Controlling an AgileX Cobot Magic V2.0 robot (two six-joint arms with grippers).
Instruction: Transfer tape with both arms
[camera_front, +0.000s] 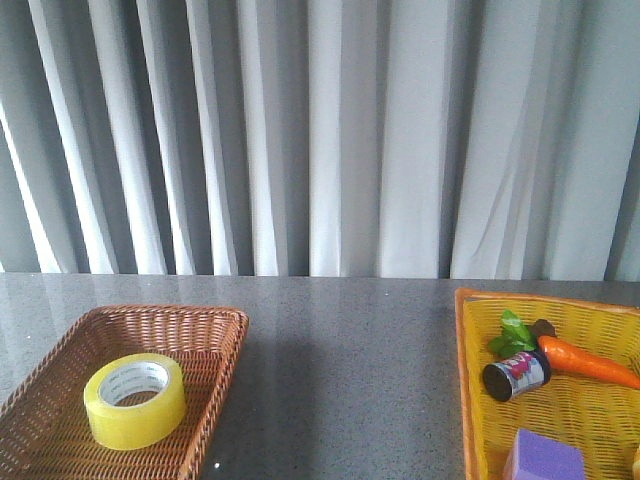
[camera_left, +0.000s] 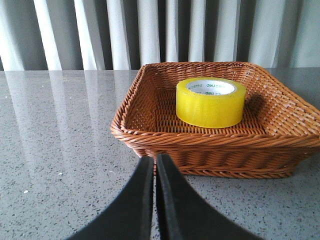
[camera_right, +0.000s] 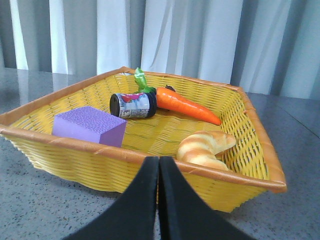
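Observation:
The yellow tape (camera_front: 135, 400) lies flat in the brown wicker basket (camera_front: 215, 345) at the front left of the table. In the left wrist view the tape (camera_left: 211, 102) sits inside the basket (camera_left: 150, 137), beyond my left gripper (camera_left: 155, 161), which is shut and empty outside the basket's near rim. My right gripper (camera_right: 159, 161) is shut and empty too, just outside the near rim of the yellow basket (camera_right: 75, 145). Neither arm shows in the front view.
The yellow basket (camera_front: 466, 380) at the front right holds a carrot (camera_front: 585, 362), a small dark jar (camera_front: 516, 377), a purple block (camera_front: 545, 458) and a croissant (camera_right: 204, 147). Grey speckled tabletop (camera_front: 340, 360) lies between the baskets. Grey curtains hang behind.

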